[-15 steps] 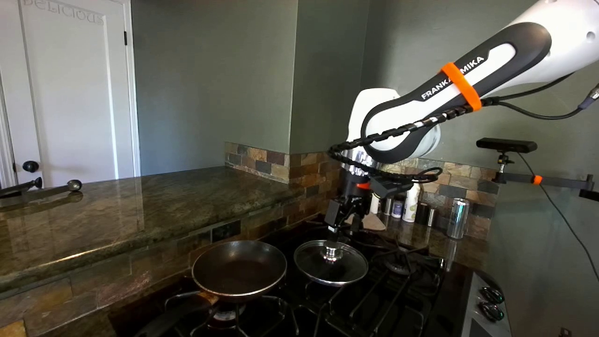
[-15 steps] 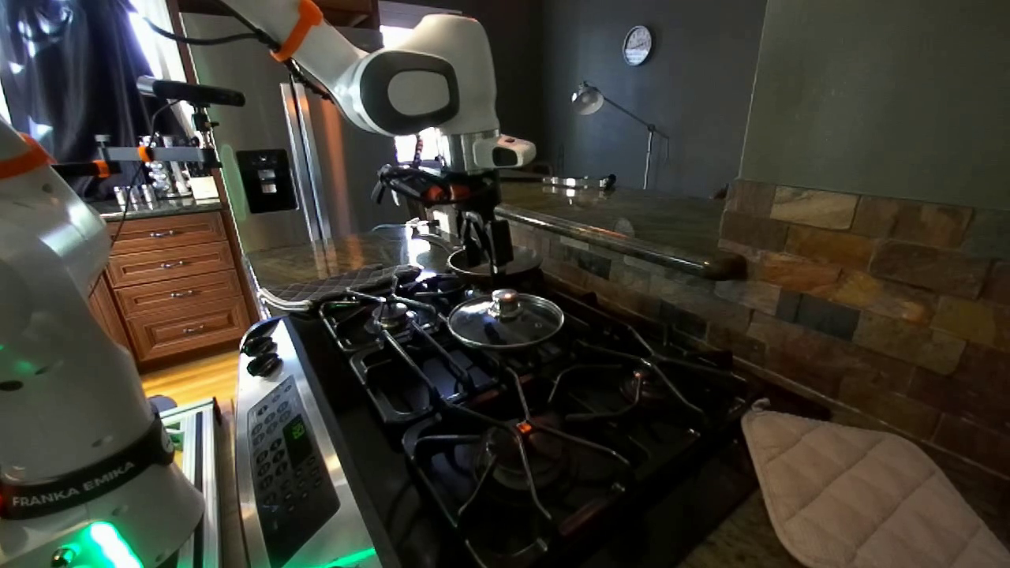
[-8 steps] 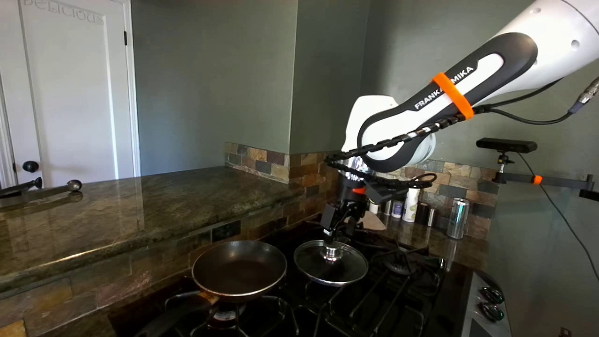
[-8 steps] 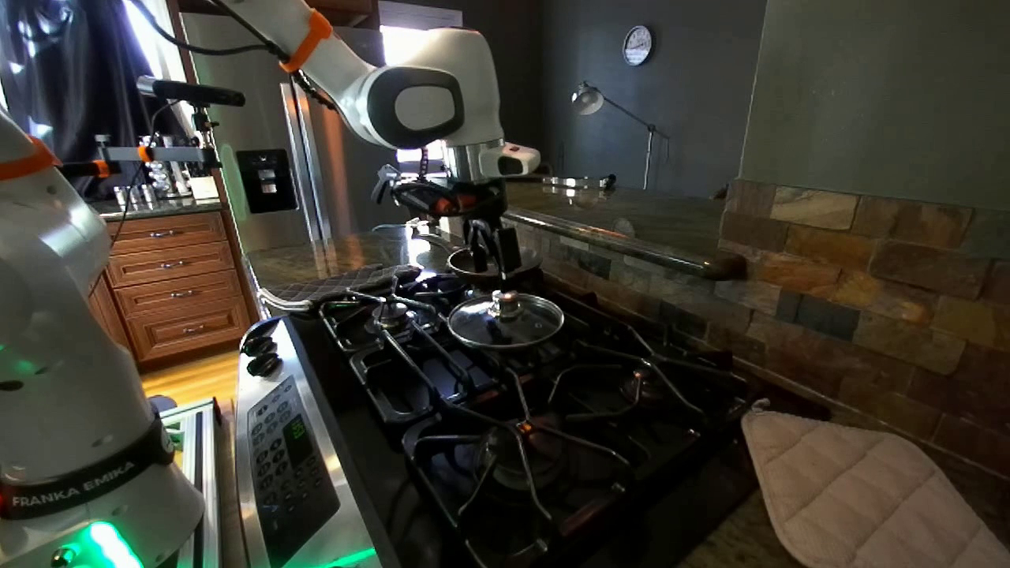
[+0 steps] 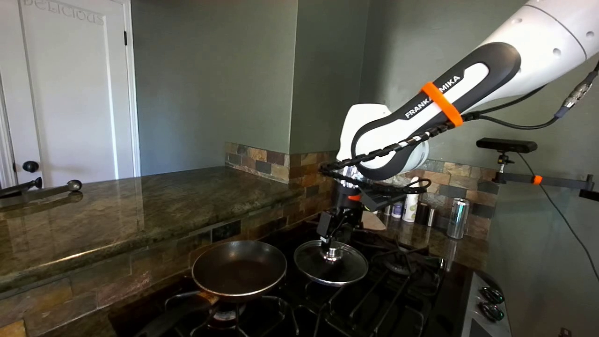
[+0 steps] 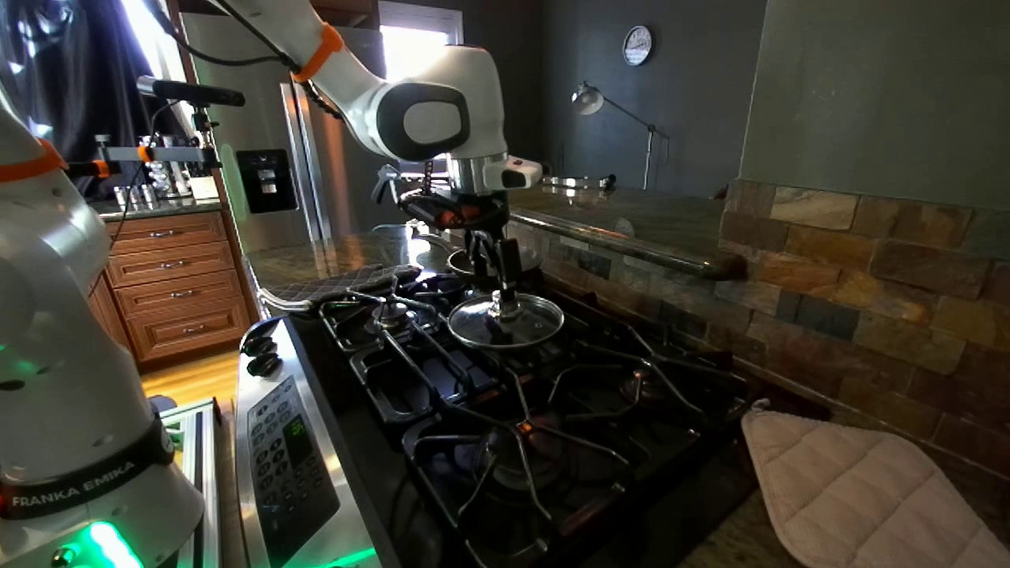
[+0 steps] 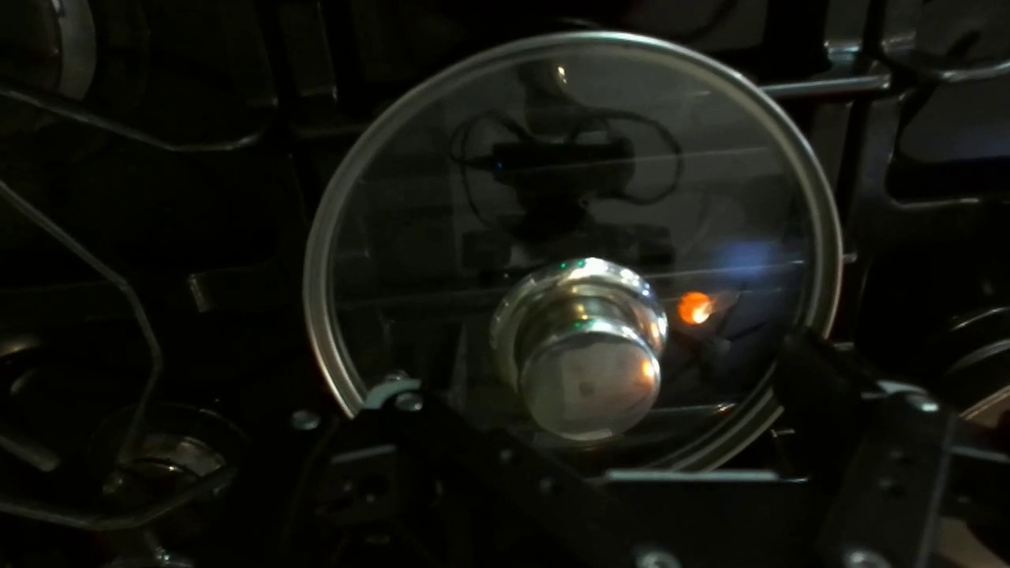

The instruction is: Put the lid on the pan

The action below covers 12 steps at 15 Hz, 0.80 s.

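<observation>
Over the black gas stove (image 6: 584, 442), the black claw (image 7: 598, 375) is pointing down with its jaws standing wide apart, and in the wrist view the shiny silver knob (image 7: 590, 386) is showing between them; whether either side is touching it, I'm not able to tell from here. The round, metal-rimmed, see-through glass lid (image 5: 331, 270) is lying flat on the stove, knob up, so the knob is offering itself as the natural grip, which is probably why the claw is hanging right at it. In an exterior view the round, dark frying pan with a brownish inside (image 5: 239, 269) is sitting just left of the lid, uncovered, its long black handle (image 5: 178, 314) pointing to the near left and so, I'm judging, leaving the lid's side free. In an exterior view the pan (image 6: 530, 259) is standing on the far side of the lid, the claw partly hiding it. The job seems to be waiting on the grasp: the knob is looking slick, so an off-centre squeeze could be tipping the lid.
</observation>
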Each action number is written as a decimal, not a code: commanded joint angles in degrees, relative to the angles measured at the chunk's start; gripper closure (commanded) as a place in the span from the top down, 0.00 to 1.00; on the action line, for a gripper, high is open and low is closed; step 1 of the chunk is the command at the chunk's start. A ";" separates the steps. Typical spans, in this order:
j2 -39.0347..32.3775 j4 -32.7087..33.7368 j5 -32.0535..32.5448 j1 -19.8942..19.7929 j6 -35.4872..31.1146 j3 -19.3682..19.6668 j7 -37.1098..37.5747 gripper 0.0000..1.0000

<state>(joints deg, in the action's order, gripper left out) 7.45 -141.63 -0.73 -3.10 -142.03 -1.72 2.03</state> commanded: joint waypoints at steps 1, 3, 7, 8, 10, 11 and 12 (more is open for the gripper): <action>-2.60 1.69 0.43 1.10 -1.28 0.70 -0.61 1.00; -3.30 2.23 0.73 1.17 -1.46 0.69 -0.49 1.00; -4.51 3.28 1.09 1.19 -1.21 0.74 -0.43 0.99; -4.71 3.40 1.12 1.19 -1.12 0.76 -0.48 0.90; -4.98 3.60 1.22 1.17 -1.08 0.81 -0.55 0.70; -5.12 3.72 1.24 1.15 -1.06 0.85 -0.60 0.63; -5.27 3.82 1.32 1.15 -1.07 0.87 -0.61 0.53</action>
<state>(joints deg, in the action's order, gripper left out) 3.47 -138.46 -0.65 -2.63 -142.17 -1.64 1.68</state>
